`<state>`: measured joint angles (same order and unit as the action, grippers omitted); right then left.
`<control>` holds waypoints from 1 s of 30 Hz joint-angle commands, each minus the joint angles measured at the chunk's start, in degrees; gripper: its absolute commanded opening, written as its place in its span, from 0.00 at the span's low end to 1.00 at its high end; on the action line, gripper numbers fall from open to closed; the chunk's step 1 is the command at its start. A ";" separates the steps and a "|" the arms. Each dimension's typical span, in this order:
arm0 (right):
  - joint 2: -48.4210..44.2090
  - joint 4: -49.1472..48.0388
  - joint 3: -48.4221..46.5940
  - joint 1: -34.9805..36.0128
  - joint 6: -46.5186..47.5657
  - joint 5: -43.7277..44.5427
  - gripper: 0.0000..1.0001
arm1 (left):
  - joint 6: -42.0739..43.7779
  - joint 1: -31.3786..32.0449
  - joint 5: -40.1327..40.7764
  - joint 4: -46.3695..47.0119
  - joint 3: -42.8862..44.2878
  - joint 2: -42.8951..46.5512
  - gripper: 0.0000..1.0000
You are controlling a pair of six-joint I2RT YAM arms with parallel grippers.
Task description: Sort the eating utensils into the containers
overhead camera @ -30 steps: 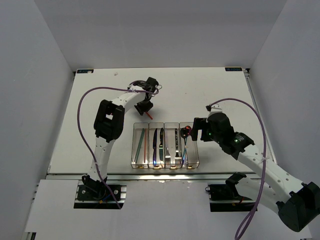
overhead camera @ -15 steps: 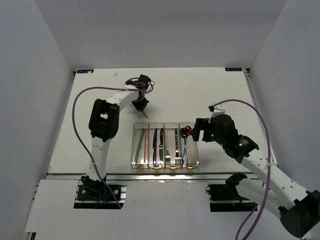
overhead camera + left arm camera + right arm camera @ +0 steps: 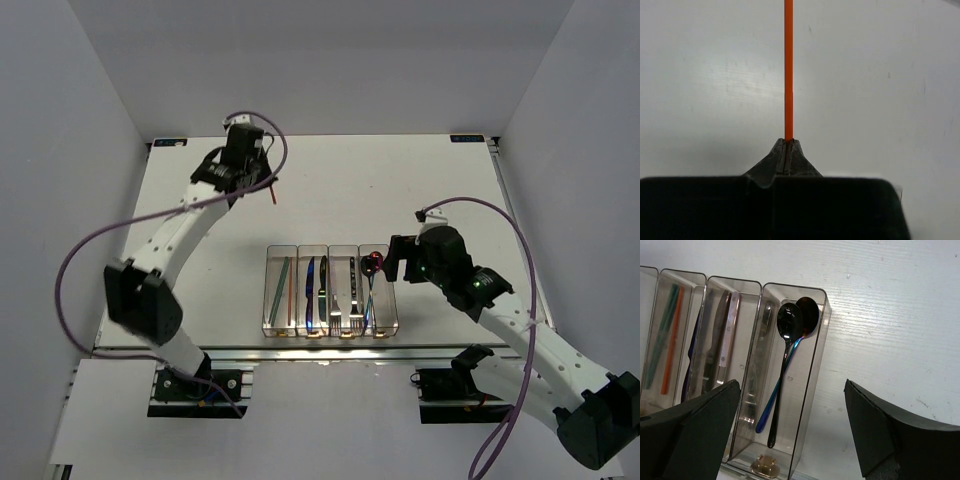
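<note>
Two findings: my left end effector [image 3: 788, 142] is clamped shut on the orange-red chopstick [image 3: 788, 75], well beyond the far-left corner of the containers [image 3: 330, 246]; my right end effector [image 3: 791, 385] stands wide open, empty, just right of them.

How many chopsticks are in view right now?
3. One orange chopstick is pinched in the left gripper, away from the bins. A green chopstick and a second orange chopstick lie in the leftmost bin. More could be hidden there.
</note>
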<state>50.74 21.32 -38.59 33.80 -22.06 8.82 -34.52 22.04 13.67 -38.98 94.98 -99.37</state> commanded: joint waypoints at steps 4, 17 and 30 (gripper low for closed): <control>-0.73 3.11 -5.53 -0.49 0.62 1.20 0.89 | 8.24 9.06 -8.31 -1.44 -23.57 18.58 0.00; -2.75 11.20 -10.80 -0.58 0.27 4.62 0.89 | 3.59 13.99 -13.23 1.62 -44.34 35.73 0.00; -2.84 11.46 -10.81 -0.58 -0.08 3.66 0.89 | 1.65 15.05 -11.66 3.04 -50.07 35.74 0.36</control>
<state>48.71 33.06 -47.24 33.39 -22.06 12.67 -32.10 36.91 0.25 -37.12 44.60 -64.29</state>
